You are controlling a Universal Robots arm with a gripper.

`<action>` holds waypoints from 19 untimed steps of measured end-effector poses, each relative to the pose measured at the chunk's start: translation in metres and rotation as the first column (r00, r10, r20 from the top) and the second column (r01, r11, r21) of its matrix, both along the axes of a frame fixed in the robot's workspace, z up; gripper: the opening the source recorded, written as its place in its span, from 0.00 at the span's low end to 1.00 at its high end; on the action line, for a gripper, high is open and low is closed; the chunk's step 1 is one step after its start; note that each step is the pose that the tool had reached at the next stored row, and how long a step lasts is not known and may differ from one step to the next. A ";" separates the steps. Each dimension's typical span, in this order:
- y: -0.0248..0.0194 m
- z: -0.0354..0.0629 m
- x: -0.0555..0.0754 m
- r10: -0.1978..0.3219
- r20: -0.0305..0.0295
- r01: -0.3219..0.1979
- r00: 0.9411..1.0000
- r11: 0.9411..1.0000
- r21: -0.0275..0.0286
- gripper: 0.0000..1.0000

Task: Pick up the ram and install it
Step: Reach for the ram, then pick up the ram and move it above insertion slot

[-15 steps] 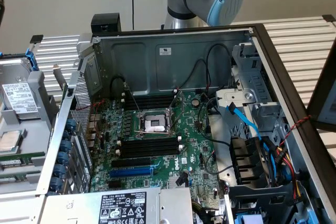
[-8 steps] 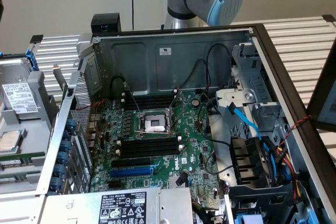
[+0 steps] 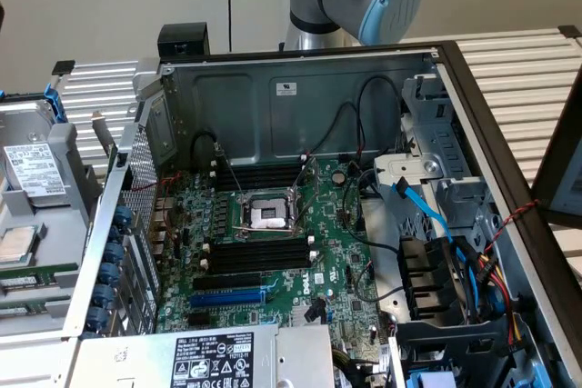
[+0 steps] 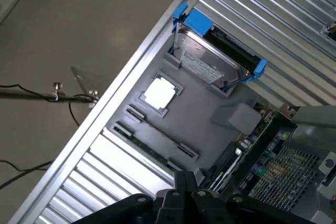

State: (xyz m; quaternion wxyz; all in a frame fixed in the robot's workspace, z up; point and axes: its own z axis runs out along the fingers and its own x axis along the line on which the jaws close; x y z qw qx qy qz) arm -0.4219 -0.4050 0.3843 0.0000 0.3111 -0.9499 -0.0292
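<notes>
A: The gripper [image 4: 185,190] is being held over the gray tray [image 4: 210,106]; whether it is spread or pressed together cannot be told.

B: And the ram [image 4: 150,149]?

A: It is being kept on its edge in a long groove of that tray, near the gripper, not yet lifted. The silver chip [image 4: 159,94] is being seated just beyond it, and the hard drive [image 4: 207,59] in its blue bracket [image 4: 197,20] farther off.

B: How is the step in hand being judged?

A: As the approach for the pick. It is probably being done best with the gripper squared across the stick's thin width and centred on its length, so the board is being raised level and not levered against the groove. The tray is being shown at the exterior view's left, beside the open case [image 3: 273,124], where the black slots [image 3: 259,252] are apparently being left empty on the motherboard [image 3: 341,270].
</notes>
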 end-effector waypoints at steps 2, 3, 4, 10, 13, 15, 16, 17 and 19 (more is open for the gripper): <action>-0.0001 -0.0005 0.000 0.030 0.000 -0.030 1.000 1.000 0.000 0.11; -0.0001 -0.0007 -0.001 0.045 0.000 -0.045 0.999 0.999 0.000 0.11; -0.0002 -0.0010 -0.001 0.061 0.000 -0.061 0.998 0.998 0.000 0.11; -0.0004 -0.0024 -0.002 0.152 0.000 -0.152 0.988 0.988 0.000 0.11; -0.0006 -0.0031 -0.003 0.197 0.000 -0.197 0.980 0.980 0.000 0.11; -0.0007 -0.0037 -0.003 0.226 0.000 -0.226 0.974 0.974 0.000 0.11; -0.0007 -0.0041 -0.003 0.241 0.000 -0.241 0.970 0.970 0.000 0.11; -0.0007 -0.0043 -0.004 0.255 0.000 -0.255 0.967 0.967 0.000 0.11; -0.0008 -0.0061 -0.004 0.283 0.000 -0.283 0.959 0.959 0.001 0.11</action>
